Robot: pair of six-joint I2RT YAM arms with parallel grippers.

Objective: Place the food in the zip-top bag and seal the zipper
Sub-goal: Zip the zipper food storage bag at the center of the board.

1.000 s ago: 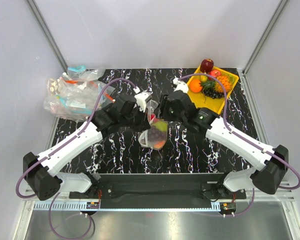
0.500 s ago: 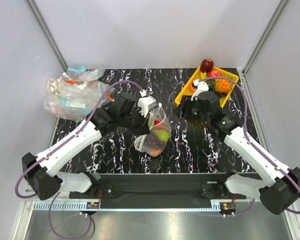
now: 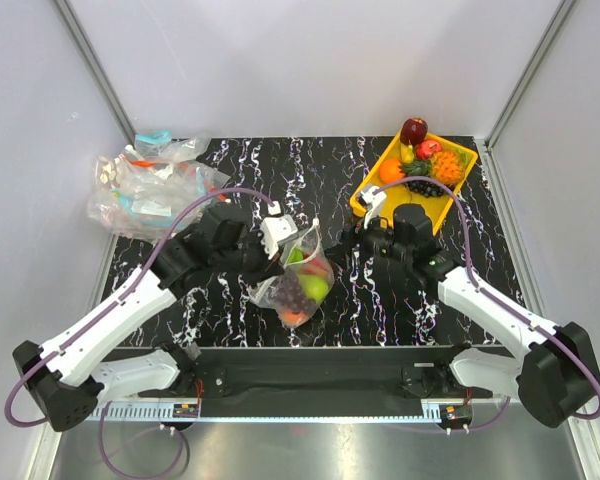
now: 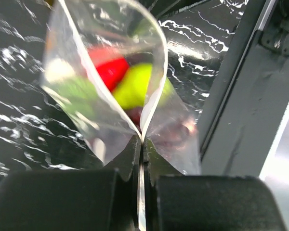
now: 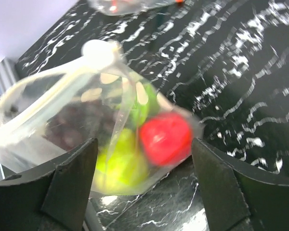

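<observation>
The zip-top bag is pinched at its edge by the left gripper; the right gripper, fingers wide, sits apart rightward.

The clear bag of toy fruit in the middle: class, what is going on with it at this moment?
The left end effector is shut on the zip-top bag's edge. Inside are a red fruit and a green apple, among others. The mouth gapes, so it is not yet sealed. The right end effector is open, facing the bag without touching it. More fruit sits in the yellow tray.
</observation>
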